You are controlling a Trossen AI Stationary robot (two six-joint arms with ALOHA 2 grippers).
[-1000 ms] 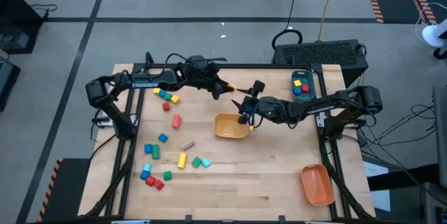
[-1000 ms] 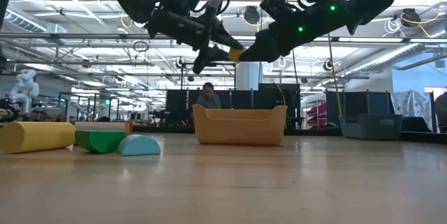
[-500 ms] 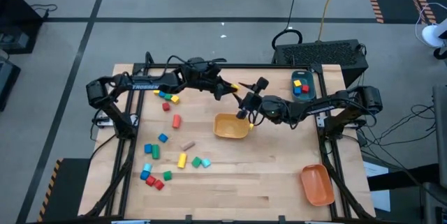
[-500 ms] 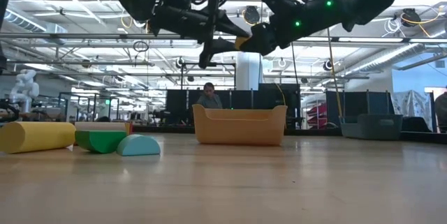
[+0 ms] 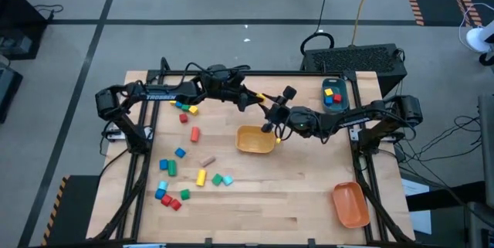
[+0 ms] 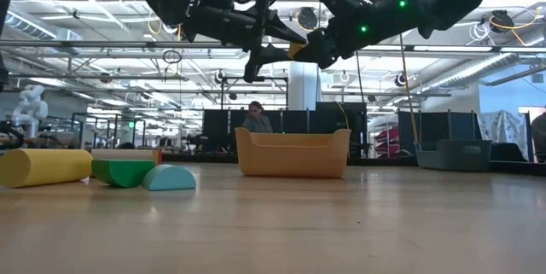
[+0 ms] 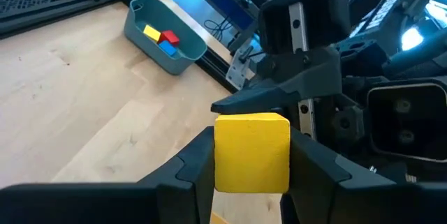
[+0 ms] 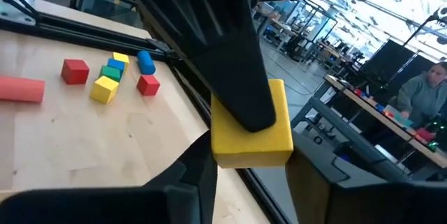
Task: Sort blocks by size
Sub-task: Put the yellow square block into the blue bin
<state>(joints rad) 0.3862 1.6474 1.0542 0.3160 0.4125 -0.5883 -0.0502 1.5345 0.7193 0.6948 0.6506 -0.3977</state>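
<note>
A yellow cube (image 5: 262, 98) hangs in the air over the table's middle, above and beyond the yellow bin (image 5: 255, 140). My left gripper (image 5: 257, 98) reaches it from the table's left and my right gripper (image 5: 270, 109) from the right; both are shut on it. The cube also shows in the low view (image 6: 296, 49), high above the bin. Several loose blocks (image 5: 185, 107) lie on the table's left half, more of them near the front left (image 5: 170, 194). My left gripper pinches the yellow cube by two opposite side faces (image 7: 218, 155) between its two fingers, coming roughly level from the table's left. The cube is lifted clear of everything. My right gripper has the same cube between its two fingers, on two opposite faces (image 8: 218, 155), coming from the table's right, roughly level. One left finger (image 8: 234, 70) lies over the face toward the right wrist camera.
A teal bin (image 5: 334, 84) with yellow, red and blue blocks stands at the far right. An orange bin (image 5: 350, 204) stands at the near right corner. A person sits in the room behind the table (image 6: 254, 119).
My right gripper has risen a little, beside my left gripper. The yellow cube between them has gone a little higher. The blocks on the table have stayed put.
</note>
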